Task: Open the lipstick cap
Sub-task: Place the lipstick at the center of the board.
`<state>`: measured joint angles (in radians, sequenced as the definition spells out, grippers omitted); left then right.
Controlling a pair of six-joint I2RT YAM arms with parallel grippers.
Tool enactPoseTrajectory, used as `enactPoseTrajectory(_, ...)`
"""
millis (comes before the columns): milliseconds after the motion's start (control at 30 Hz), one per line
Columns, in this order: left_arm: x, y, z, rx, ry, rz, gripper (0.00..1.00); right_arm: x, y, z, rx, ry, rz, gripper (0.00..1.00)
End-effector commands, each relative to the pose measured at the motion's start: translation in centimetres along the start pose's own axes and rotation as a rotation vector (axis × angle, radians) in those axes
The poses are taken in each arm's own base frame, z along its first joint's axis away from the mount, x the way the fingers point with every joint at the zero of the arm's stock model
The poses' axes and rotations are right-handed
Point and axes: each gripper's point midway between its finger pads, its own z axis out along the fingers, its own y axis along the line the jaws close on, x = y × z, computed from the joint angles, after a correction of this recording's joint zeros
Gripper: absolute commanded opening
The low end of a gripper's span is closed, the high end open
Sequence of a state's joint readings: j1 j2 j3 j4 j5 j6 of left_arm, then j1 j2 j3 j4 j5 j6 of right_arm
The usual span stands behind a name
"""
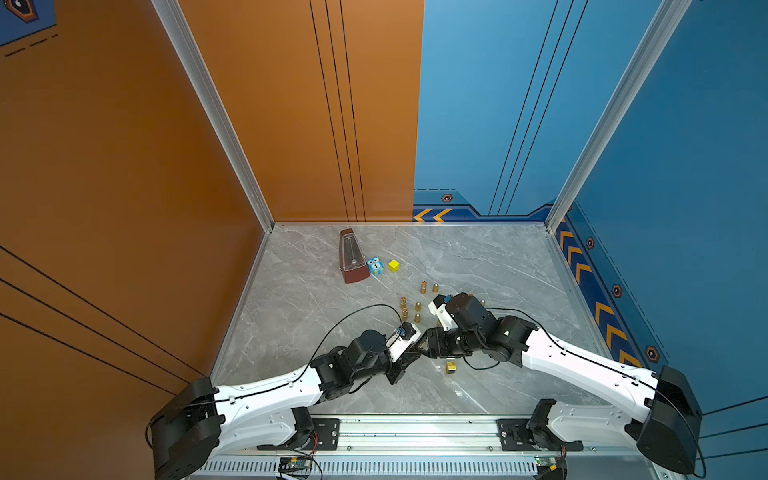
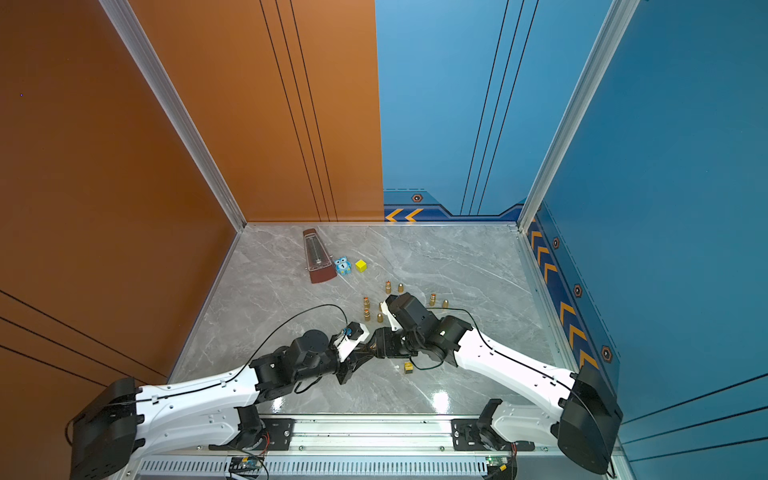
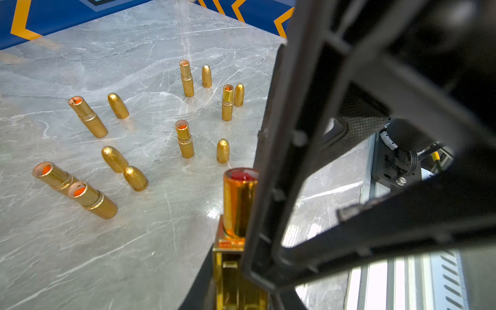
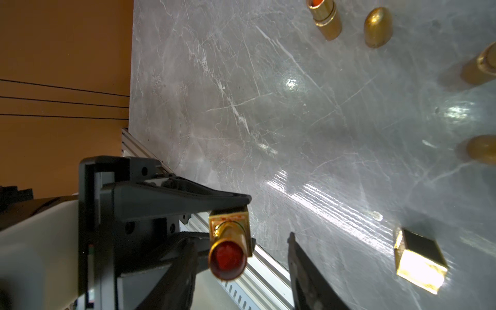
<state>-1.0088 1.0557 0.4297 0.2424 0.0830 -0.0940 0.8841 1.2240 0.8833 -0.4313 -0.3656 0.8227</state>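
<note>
Lipstick (image 4: 228, 243), its red tip bare, sits in the left jaws, which pinch its square gold base above the table (image 4: 268, 107). The right jaws are spread and empty, just beside the tube. The cap (image 4: 418, 263) lies on the table nearby.

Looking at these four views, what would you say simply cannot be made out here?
- Lipstick base: cut off by the left wrist view's edge.
</note>
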Motion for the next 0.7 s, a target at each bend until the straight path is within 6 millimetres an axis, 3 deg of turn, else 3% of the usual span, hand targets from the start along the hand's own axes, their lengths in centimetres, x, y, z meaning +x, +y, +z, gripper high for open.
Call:
enactPoseTrajectory(0,-2.0,-0.8,-0.2,0.025,-0.047,0.029,0.00,-0.5,1.0,0.5,-0.044,-0.007,0.001,0.50)
enactPoseTrajectory(400,-2.7,-0.7,-0.3,0.011,-0.068,0.038,0.00,0.3,0.5,1.7,-0.016,0.022,-0.006,0.29)
enactPoseTrajectory(667,-2.5,-0.3,-0.3,-0.013,-0.067,0.037,0.00,0.0,-0.1,1.3,0.034,-0.009,-0.016,0.24)
